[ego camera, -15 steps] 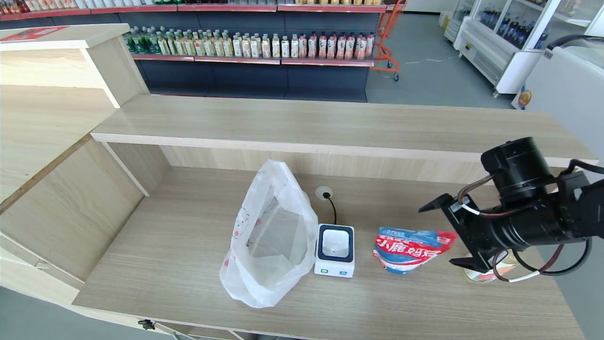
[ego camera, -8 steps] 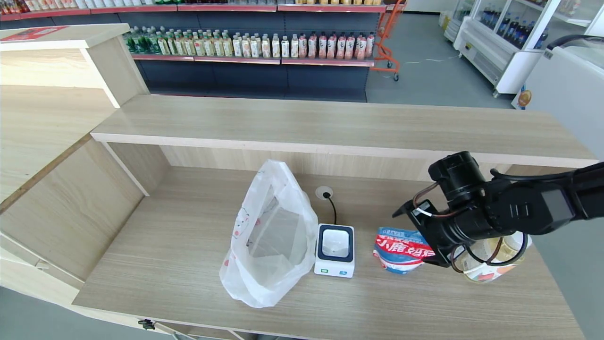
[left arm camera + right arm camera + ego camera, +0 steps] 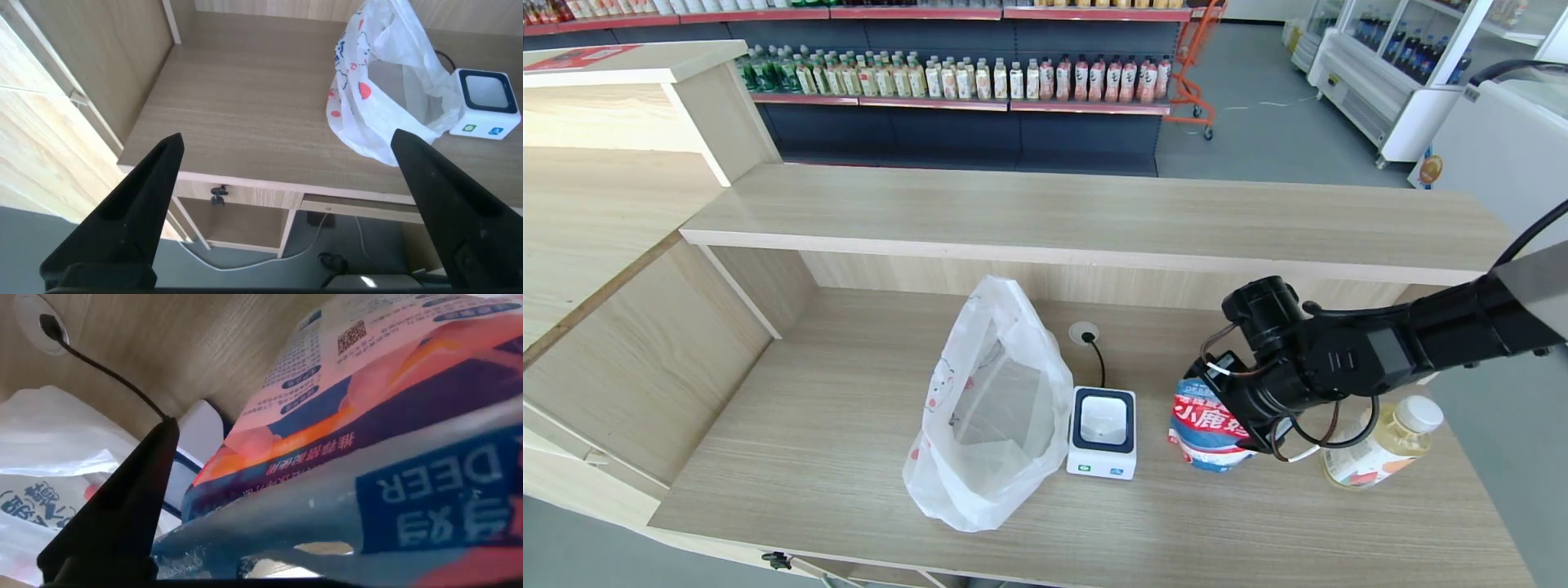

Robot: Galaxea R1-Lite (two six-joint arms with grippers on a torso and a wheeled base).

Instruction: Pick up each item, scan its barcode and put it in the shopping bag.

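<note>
The right claw (image 3: 1227, 392) hides the snack pouch (image 3: 1205, 437) top; grip, can't tell.
One pouch, one drink bottle (image 3: 1380, 445), one scanner (image 3: 1103, 433), one shopping bag (image 3: 992, 408); left claw (image 3: 288, 140) spread apart.

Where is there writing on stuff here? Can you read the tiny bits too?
Pouch: big white brand letters on a red band; some of its smaller print can be read, like 'DEER', but its square code is too small to read.
Bottle label: too blurred.
Bag: red pictures, no words readable.
Scanner: two tiny stickers, unreadable.
</note>
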